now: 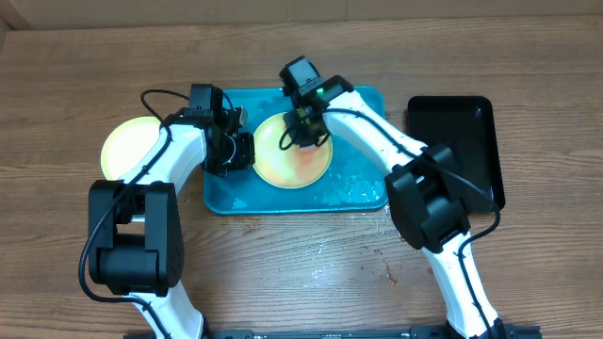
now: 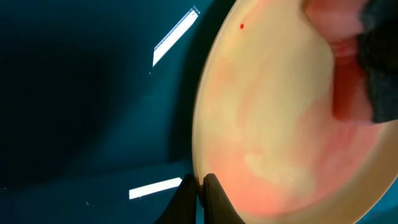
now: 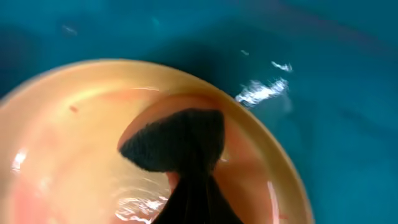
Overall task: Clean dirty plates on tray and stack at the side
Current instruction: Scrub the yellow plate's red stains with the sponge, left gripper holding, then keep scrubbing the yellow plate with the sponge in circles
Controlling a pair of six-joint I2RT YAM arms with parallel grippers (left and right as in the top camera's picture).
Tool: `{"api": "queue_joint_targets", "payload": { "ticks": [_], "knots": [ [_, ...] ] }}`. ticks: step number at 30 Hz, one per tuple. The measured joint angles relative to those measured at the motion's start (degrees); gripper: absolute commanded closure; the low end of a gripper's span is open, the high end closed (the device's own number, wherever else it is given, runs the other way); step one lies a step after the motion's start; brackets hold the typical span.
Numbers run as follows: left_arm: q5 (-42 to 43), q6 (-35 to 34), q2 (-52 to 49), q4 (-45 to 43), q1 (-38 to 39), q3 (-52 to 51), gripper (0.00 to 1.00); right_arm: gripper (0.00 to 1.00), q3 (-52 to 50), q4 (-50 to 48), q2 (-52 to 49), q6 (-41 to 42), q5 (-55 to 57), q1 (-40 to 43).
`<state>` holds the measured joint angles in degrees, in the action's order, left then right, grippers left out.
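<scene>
There are 2 plates [image 1: 306, 171], 1 turquoise tray [image 1: 226, 193], 1 black tray [image 1: 452, 141], 1 pink sponge with a dark side [image 3: 180, 146], 1 left gripper [image 2: 199, 185] and 1 right gripper [image 1: 301, 132].

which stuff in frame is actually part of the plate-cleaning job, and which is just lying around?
Part of the job:
smeared plate on the turquoise tray; pink sponge with a dark side on that plate; yellow plate on the table, left of the tray.

Just lying about:
black tray, right of the turquoise one; small red specks on the table.

Inspection finding: no readable text, label, brand, number or sign in any view, neither on the turquoise tray [image 1: 236, 198], the plate on it [image 1: 294, 171], the left plate [image 1: 127, 146] nor the black tray [image 1: 452, 141]
</scene>
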<state>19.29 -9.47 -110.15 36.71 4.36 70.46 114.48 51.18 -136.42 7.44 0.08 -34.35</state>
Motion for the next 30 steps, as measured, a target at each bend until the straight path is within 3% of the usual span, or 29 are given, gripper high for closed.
{"api": "queue_joint_targets", "payload": {
  "ticks": [7, 17, 30],
  "knots": [
    [0.0, 0.0, 0.0, 0.1, 0.0, 0.0, 0.96, 0.96, 0.0, -0.8, 0.0, 0.0, -5.2, -3.2],
    [0.2, 0.0, 0.0, 0.9, -1.3, 0.0, 0.96, 0.96, 0.0, 9.0, 0.0, 0.0, -17.6, -1.8],
    [0.4, 0.0, 0.0, 1.0, -1.5, 0.0, 0.96, 0.96, 0.7, 14.6, 0.0, 0.0, -9.1, 4.8]
  ]
}}
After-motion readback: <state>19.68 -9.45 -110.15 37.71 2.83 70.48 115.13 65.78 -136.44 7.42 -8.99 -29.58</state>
